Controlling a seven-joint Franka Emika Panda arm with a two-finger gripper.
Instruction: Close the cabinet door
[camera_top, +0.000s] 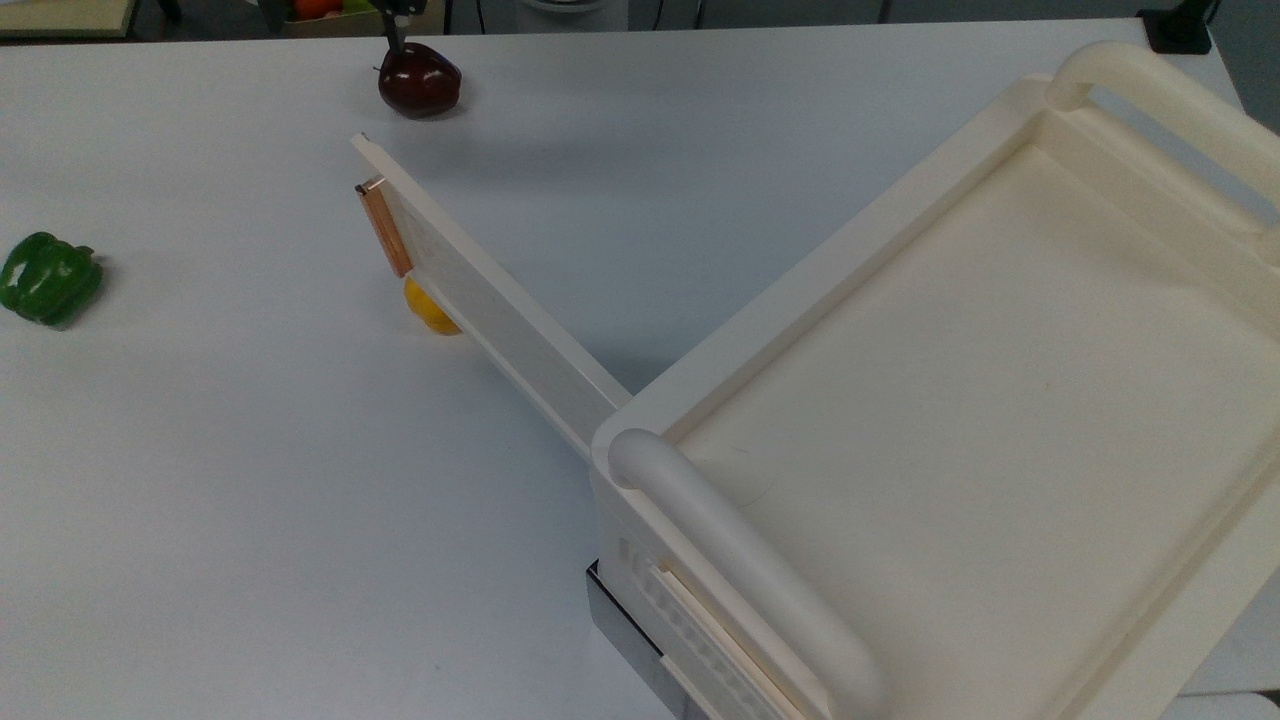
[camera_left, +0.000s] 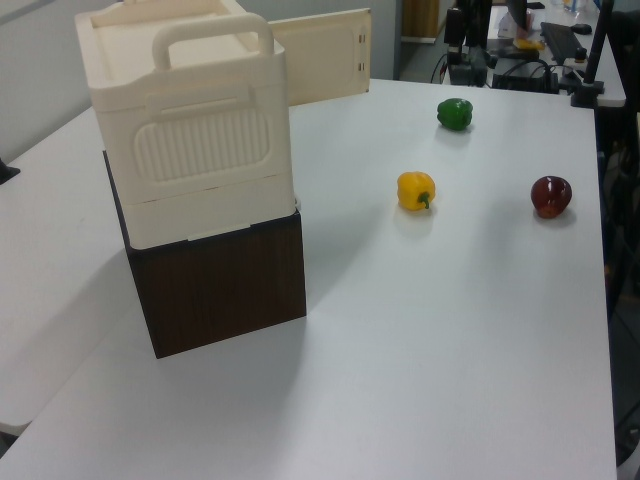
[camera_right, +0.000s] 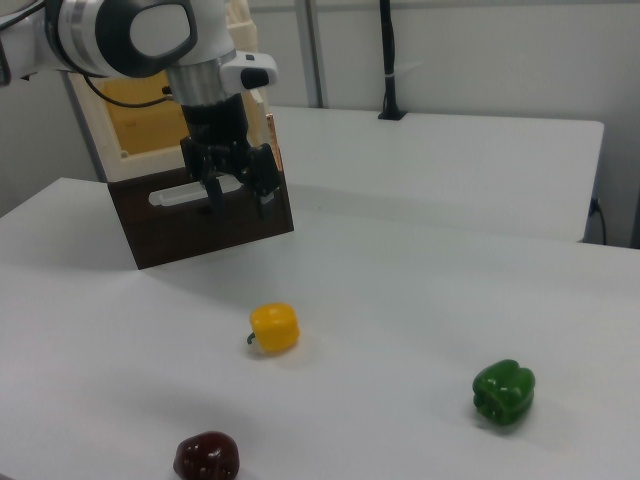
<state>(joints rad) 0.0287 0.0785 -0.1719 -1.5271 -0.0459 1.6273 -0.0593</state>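
The gripper (camera_right: 238, 194) hung above the table with its two fingers (camera_right: 212, 193) parted and nothing between them, touching nothing. Directly behind it in the right view stood the cabinet (camera_right: 150, 110), cream on a dark brown base, and the cabinet door (camera_top: 480, 300) stood swung wide open, its copper strip handle (camera_top: 384, 230) near the free end. In the right view a yellow pepper (camera_right: 274, 327) lay below the gripper on the white table (camera_right: 420, 300), a dark red apple (camera_right: 207, 456) further toward the camera, and a green pepper (camera_right: 503, 393) well off to the right view's right. Behind the table stood a black pole (camera_right: 387, 60) against a pale wall.
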